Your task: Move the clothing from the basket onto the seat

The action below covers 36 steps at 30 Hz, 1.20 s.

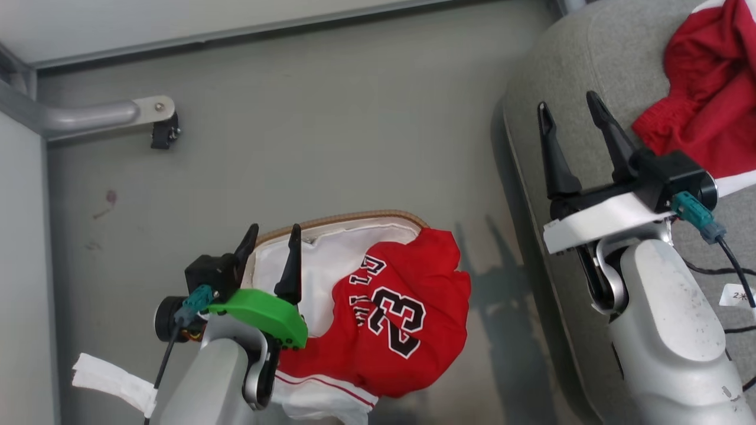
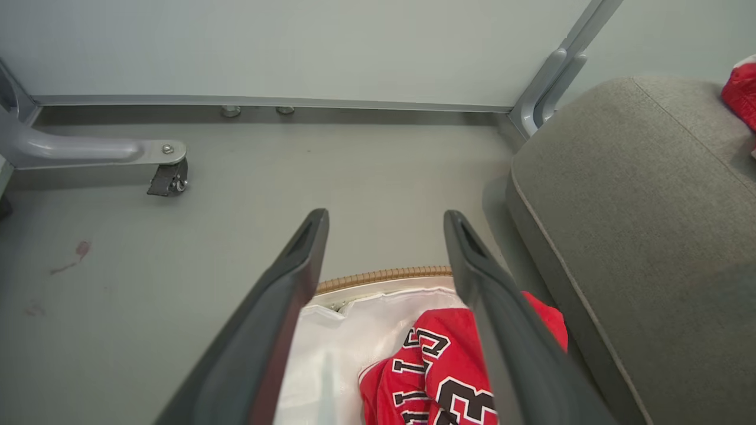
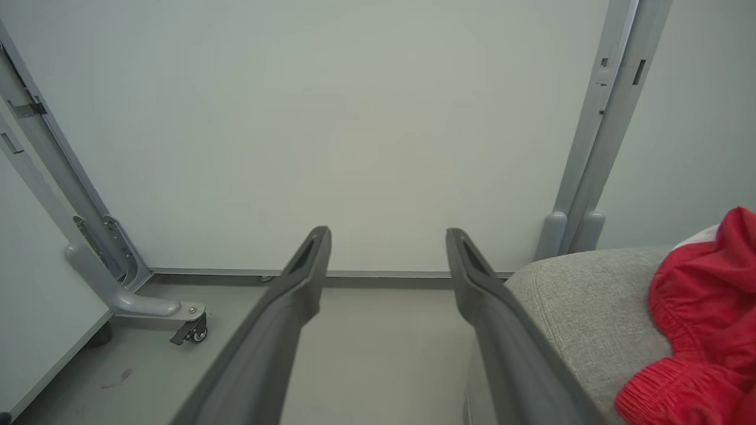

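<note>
A red "23" jersey (image 1: pixel 396 319) lies in the white-lined basket (image 1: pixel 348 219) with the brown woven rim, spilling over its right side. My left gripper (image 1: pixel 273 235) hangs open above the basket's left part, nothing between its fingers; its wrist view shows the jersey (image 2: pixel 437 378) and the basket rim (image 2: pixel 384 275) below. Another red garment (image 1: pixel 706 82) lies on the grey seat (image 1: pixel 567 71) at the upper right. My right gripper (image 1: pixel 570 109) stands open and empty over the seat's left edge, just left of that garment (image 3: pixel 697 330). The seat (image 3: pixel 579 301) also appears in the right wrist view.
Grey floor (image 1: pixel 331 130) separates the basket from the seat. A metal frame leg with a caster (image 1: pixel 164 131) stands at the upper left, with pale wall panels behind. Cables (image 1: pixel 732 265) trail on the seat beside my right arm.
</note>
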Available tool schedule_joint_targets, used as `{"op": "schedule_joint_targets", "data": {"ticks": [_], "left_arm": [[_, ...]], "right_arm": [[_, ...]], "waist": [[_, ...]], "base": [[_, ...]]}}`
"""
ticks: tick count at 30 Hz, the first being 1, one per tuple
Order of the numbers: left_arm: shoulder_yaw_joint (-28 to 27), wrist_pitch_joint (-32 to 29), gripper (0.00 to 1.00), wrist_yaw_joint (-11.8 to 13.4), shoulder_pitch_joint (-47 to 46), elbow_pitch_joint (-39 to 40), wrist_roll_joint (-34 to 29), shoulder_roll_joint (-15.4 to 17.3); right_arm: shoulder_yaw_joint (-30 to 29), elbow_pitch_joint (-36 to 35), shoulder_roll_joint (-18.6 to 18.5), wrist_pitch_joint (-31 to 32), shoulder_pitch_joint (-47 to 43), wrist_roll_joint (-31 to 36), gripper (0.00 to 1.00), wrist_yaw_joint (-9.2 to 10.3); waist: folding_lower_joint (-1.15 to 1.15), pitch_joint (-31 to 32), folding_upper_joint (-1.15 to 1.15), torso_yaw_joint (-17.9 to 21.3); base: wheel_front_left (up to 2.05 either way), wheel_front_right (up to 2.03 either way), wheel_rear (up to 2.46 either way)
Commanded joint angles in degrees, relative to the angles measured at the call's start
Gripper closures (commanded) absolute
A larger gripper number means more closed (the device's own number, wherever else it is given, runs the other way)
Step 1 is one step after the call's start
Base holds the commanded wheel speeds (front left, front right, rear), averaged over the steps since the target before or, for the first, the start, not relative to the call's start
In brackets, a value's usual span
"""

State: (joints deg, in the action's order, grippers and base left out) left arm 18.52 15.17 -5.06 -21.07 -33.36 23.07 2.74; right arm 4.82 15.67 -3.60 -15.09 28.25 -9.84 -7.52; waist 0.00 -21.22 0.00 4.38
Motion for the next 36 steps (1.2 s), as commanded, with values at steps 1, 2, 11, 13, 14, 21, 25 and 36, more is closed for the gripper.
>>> {"op": "schedule_joint_targets", "data": {"ticks": [1,2,11,13,14,21,25,36], "left_arm": [[-0.33,-0.04,0.00,-0.39,-2.42,-1.15,0.16,0.32],[-0.32,-0.05,0.00,-0.48,-3.31,-1.95,0.02,0.33],[0.42,-0.04,0.00,-1.70,-10.69,-11.18,-0.95,0.38],[0.91,-0.04,0.00,-1.90,-12.17,-13.22,-1.10,0.38],[1.11,-0.04,0.00,-2.02,-12.80,-14.26,-1.03,0.36],[3.70,-0.04,0.00,-2.39,-18.29,-25.84,0.86,0.38],[5.76,-0.06,0.00,-2.47,-20.09,-29.98,2.94,0.38],[11.64,-3.05,0.00,-2.45,-24.19,-35.87,8.94,0.94]], "right_arm": [[0.44,-0.69,0.16,-0.11,1.68,-0.47,0.00,0.06],[0.52,-1.03,0.21,-0.11,2.33,-0.62,0.00,0.06],[2.31,-4.82,0.61,-0.11,6.72,-1.62,0.00,0.06],[2.62,-5.71,0.66,-0.11,7.47,-2.26,0.00,0.06],[2.68,-6.08,0.64,-0.11,7.79,-2.55,0.00,0.06],[3.75,-9.19,0.65,-0.11,9.34,-4.38,0.00,0.06],[4.20,-10.21,0.63,-0.11,10.07,-4.31,0.00,0.06],[4.60,-12.38,0.60,-0.11,10.76,-4.40,0.00,0.06]], "waist": [[0.00,-7.58,0.00,4.55],[0.00,-8.41,0.00,4.90],[0.00,-16.38,0.00,8.43],[0.00,-18.04,0.00,8.96],[0.00,-18.70,0.00,9.16],[0.00,-23.65,0.00,10.67],[0.00,-25.49,0.00,10.96],[0.00,-29.08,0.00,10.29]], "base": [[0.00,0.00,0.00],[0.00,0.00,0.00],[0.00,0.00,0.00],[0.00,0.00,0.00],[0.00,0.00,0.00],[0.00,0.00,0.00],[0.00,0.00,0.00],[0.00,0.00,0.00]]}}
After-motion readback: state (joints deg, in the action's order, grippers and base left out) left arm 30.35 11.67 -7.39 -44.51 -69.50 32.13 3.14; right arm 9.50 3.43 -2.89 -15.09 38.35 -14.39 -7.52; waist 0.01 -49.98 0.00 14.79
